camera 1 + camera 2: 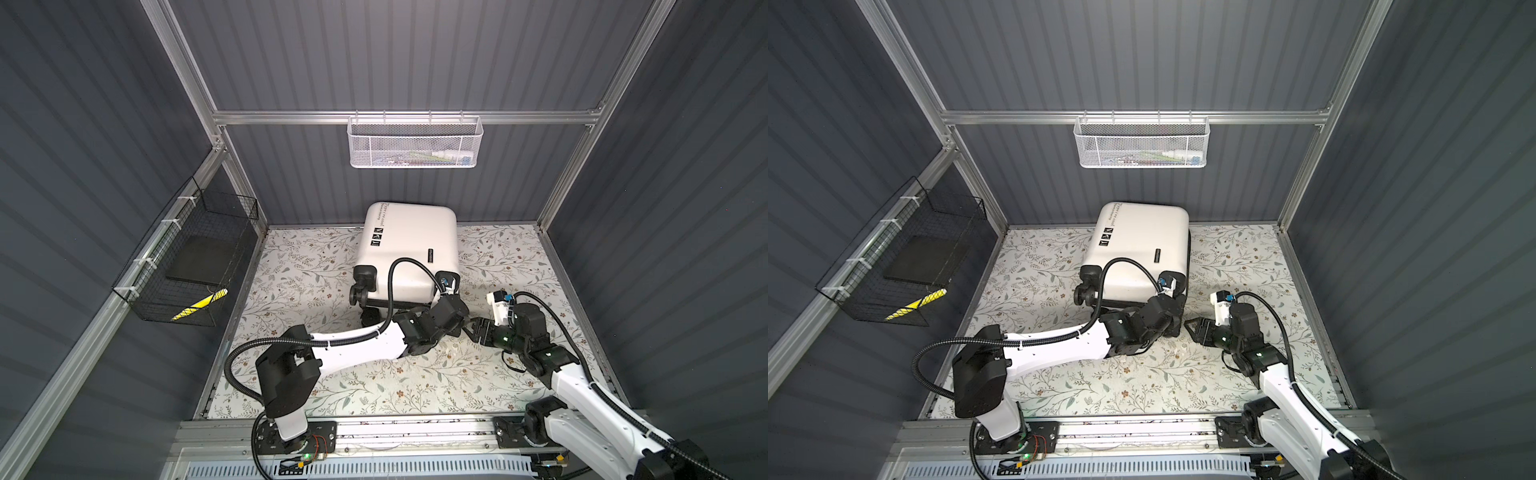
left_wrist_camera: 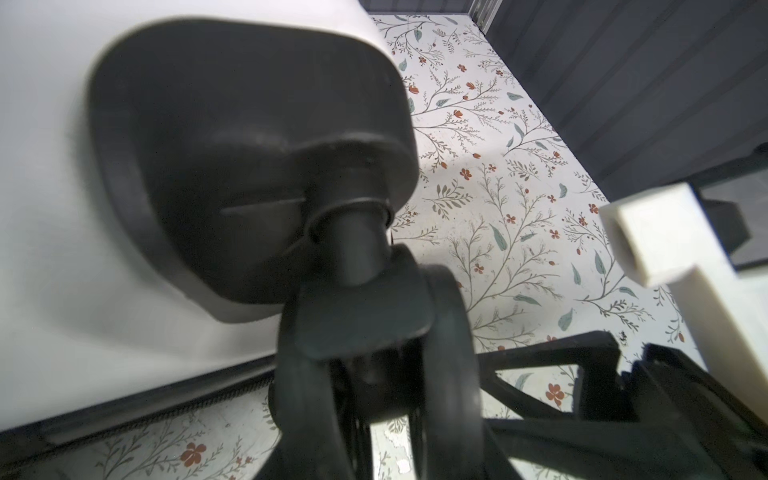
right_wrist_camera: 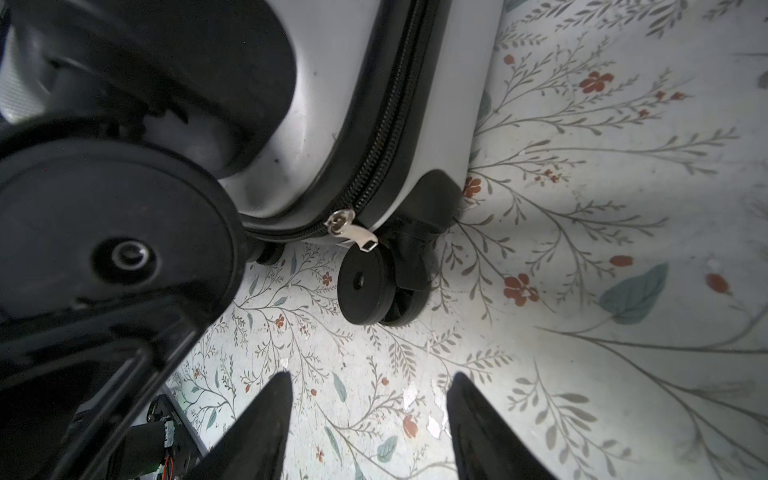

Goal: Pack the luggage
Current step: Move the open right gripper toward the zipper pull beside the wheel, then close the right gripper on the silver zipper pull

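1. Progress: the luggage [image 1: 409, 245] lies flat on the back half of the worktop [image 1: 415, 386], close to the back wall, with both shells together. I'd say you're right at the start. The white mesh basket [image 1: 415, 143] has small items in it, the black wire basket [image 1: 187, 257] holds a dark flat thing, and nothing is visibly packed.
2. Zip: in the right wrist view the zipper is shut along the side as far as the zipper pull [image 3: 351, 232]. The pull sits at the corner, just beside the lower wheel [image 3: 365, 291]. Past that I can't tell. My guess is you're on the unzipping step, so opening, loading and zipping up are all left.
3. Tools: your left tool [image 2: 376, 419] looks clamped on the caster wheel [image 3: 112, 232] at the near right corner. It's black on black, so that's a read and not a sure thing. Your right tool [image 3: 368, 415] has its jaws apart with nothing between them. It's low over the worktop near that corner, aimed at the pull.
4. Orientation: the long axis runs from the back wall toward you, slightly skewed. The wheel end faces you and the printed shell is up.
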`<move>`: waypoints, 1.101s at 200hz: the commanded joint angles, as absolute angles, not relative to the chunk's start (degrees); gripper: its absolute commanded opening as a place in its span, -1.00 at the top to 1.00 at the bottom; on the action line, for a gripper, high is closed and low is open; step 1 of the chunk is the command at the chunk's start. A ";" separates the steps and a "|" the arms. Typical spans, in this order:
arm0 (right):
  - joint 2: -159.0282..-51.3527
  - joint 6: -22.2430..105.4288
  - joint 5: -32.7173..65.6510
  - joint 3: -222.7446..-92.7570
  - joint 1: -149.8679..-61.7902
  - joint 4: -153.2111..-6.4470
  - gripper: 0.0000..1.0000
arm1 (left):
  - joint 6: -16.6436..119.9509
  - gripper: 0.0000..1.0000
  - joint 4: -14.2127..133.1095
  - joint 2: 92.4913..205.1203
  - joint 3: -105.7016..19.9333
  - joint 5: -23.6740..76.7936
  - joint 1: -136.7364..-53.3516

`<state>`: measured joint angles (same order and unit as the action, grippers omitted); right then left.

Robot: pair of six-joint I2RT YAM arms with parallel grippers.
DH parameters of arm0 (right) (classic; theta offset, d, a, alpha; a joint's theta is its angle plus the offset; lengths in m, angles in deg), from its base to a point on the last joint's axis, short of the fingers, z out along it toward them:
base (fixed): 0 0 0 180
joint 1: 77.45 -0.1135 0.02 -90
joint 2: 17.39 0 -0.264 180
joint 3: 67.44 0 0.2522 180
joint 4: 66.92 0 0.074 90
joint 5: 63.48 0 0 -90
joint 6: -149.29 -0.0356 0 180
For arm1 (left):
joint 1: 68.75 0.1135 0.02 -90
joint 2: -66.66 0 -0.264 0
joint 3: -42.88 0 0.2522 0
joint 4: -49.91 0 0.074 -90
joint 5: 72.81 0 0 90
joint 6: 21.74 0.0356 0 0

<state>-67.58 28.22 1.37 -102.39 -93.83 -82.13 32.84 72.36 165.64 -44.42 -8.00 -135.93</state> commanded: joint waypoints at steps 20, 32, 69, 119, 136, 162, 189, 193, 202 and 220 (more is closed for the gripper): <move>-71.61 27.41 3.44 -102.63 -96.00 -76.98 -0.22 | 35.13 0.97 67.19 160.80 -45.90 -3.57 -136.96; -72.92 27.36 4.17 -102.88 -96.71 -75.85 -0.22 | 35.13 0.98 66.93 160.71 -45.70 -3.39 -137.04; -76.97 26.89 5.67 -102.83 -98.67 -70.68 -0.19 | 35.03 1.00 66.57 160.66 -45.42 -3.15 -137.05; -80.32 26.83 9.28 -102.38 -100.45 -64.78 -0.13 | 34.73 1.00 66.04 160.71 -45.36 -2.87 -137.05; -81.20 26.63 9.83 -102.45 -100.65 -63.02 -0.11 | 34.55 1.00 65.96 160.52 -45.27 -2.83 -137.05; -84.20 25.94 10.00 -102.85 -100.82 -60.64 -0.05 | 34.42 1.00 65.78 160.27 -45.11 -2.77 -137.05; -86.24 25.20 9.74 -103.26 -101.17 -58.68 0.03 | 34.21 1.00 65.60 160.13 -45.06 -2.82 -137.05; -86.50 25.14 9.74 -103.39 -101.25 -58.42 0.04 | 34.20 1.00 65.58 160.17 -45.06 -2.83 -137.05; -87.10 25.02 9.73 -103.48 -101.35 -57.97 0.06 | 34.18 1.00 65.59 160.13 -45.06 -2.79 -137.05; -87.92 24.60 9.75 -103.61 -101.44 -57.08 0.10 | 34.10 1.00 65.42 160.17 -44.81 -2.89 -137.09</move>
